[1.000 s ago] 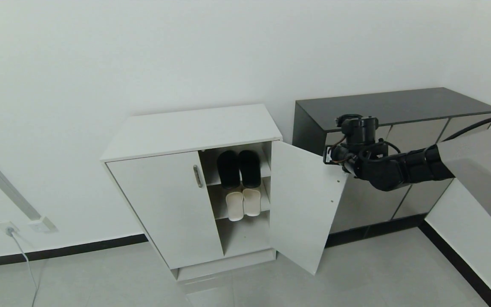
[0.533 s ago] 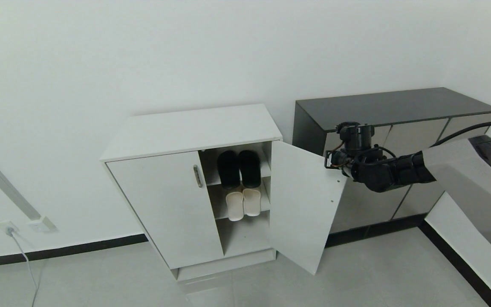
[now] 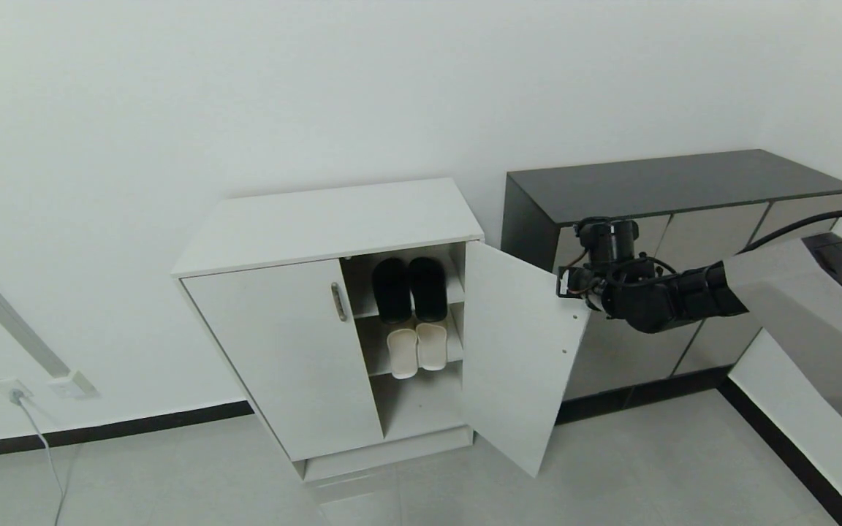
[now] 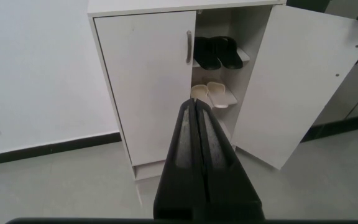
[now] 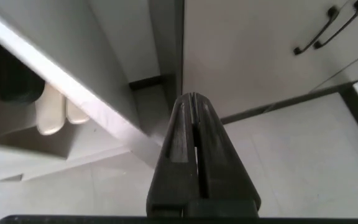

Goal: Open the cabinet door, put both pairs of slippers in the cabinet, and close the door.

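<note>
The white cabinet (image 3: 326, 219) stands against the wall, its right door (image 3: 516, 351) swung partly open and its left door (image 3: 282, 351) closed. Inside, a black pair of slippers (image 3: 410, 288) rests on the top shelf and a white pair of slippers (image 3: 417, 349) on the shelf below. My right gripper (image 3: 564, 282) is shut and empty, its tip against the outer face of the open door near the top free corner. In the right wrist view the shut right gripper (image 5: 193, 97) points past the door's edge (image 5: 73, 81). My left gripper (image 4: 195, 103) is shut and empty, held back from the cabinet front.
A dark-topped sideboard (image 3: 677, 183) stands close to the right, behind the open door. A wall socket with a cable (image 3: 15, 391) is at the lower left. Grey floor tiles (image 3: 611, 475) lie open before the cabinet.
My right arm has shifted slightly left and down, and the open door has swung a little toward the cabinet.
</note>
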Motion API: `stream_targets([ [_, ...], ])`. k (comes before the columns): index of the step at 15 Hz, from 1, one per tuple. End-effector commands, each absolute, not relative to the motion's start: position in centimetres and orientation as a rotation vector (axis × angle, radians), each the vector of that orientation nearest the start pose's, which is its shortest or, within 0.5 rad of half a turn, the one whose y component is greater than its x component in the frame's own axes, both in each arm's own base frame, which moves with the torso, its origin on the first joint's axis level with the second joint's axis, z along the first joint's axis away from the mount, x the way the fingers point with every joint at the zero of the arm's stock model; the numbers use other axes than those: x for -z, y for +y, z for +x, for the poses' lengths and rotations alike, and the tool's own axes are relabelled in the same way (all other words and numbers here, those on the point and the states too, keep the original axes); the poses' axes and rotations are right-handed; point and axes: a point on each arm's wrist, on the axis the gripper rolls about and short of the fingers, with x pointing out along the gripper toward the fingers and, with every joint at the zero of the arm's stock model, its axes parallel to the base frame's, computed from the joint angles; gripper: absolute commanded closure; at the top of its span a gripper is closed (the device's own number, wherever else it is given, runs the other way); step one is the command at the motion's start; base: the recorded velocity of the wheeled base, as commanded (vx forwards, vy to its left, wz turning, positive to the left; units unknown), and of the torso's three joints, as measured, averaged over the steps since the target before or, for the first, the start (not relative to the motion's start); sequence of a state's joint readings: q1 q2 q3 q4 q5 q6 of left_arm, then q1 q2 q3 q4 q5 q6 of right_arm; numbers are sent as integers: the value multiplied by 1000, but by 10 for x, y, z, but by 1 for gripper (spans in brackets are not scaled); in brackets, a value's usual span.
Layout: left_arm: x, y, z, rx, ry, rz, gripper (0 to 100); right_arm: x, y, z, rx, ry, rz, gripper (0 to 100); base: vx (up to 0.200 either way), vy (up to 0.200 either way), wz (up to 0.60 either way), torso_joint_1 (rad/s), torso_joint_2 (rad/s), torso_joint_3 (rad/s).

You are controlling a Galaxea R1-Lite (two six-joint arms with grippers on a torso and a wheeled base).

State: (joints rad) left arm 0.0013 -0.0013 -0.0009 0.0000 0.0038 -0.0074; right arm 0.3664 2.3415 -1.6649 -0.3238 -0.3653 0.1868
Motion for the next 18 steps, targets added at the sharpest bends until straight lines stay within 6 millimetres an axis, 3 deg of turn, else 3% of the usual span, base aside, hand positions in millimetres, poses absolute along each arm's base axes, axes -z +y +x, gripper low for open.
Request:
stream_targets([
  [1, -76, 0, -23, -6, -2, -8, 100, -143, 187, 431, -28, 335, 58, 100, 0, 0, 0, 0, 0, 0],
  [6, -76, 0, -23, -6, -2, -9, 100, -147, 233, 359, -176, 406, 44, 100, 0, 0, 0, 0, 0, 0],
  [10, -76, 0, -23, -6, -2, -9, 100, -152, 243, 321, -246, 417, 45, 100, 0, 0, 0, 0, 0, 0],
  [13, -76, 0, -23, -6, -2, -9, 100, -152, 247, 301, -284, 414, 35, 100, 0, 0, 0, 0, 0, 0],
  [18, -76, 0, -23, -6, -2, -8, 100, -143, 249, 288, -315, 406, 34, 100, 0, 0, 0, 0, 0, 0],
])
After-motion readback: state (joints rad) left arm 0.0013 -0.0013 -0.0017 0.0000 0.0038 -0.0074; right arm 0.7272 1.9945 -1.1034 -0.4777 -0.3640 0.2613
